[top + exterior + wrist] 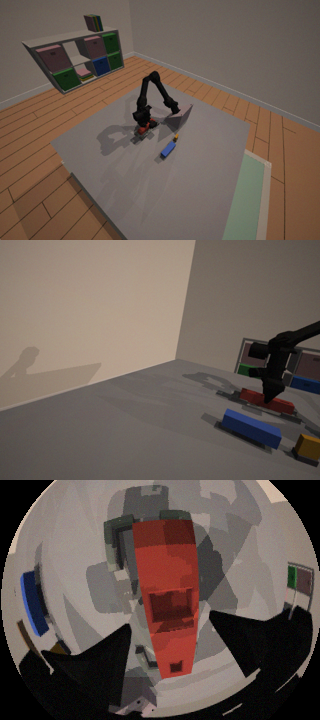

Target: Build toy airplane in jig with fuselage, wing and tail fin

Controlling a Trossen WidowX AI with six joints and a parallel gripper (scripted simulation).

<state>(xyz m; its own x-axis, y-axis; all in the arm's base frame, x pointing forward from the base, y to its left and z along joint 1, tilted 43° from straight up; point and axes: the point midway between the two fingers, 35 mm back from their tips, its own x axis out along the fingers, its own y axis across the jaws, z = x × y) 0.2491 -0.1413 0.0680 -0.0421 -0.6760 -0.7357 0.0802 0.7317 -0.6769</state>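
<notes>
Fuselage [143, 128] [279, 405] [167, 570] in the cradle [140, 136] [292, 418] [111, 547] | your claw [147, 125] [267, 401] [171, 622] spread around it | lift straight up, then take the blue wing [168, 149] [250, 428] [35, 602]
</notes>
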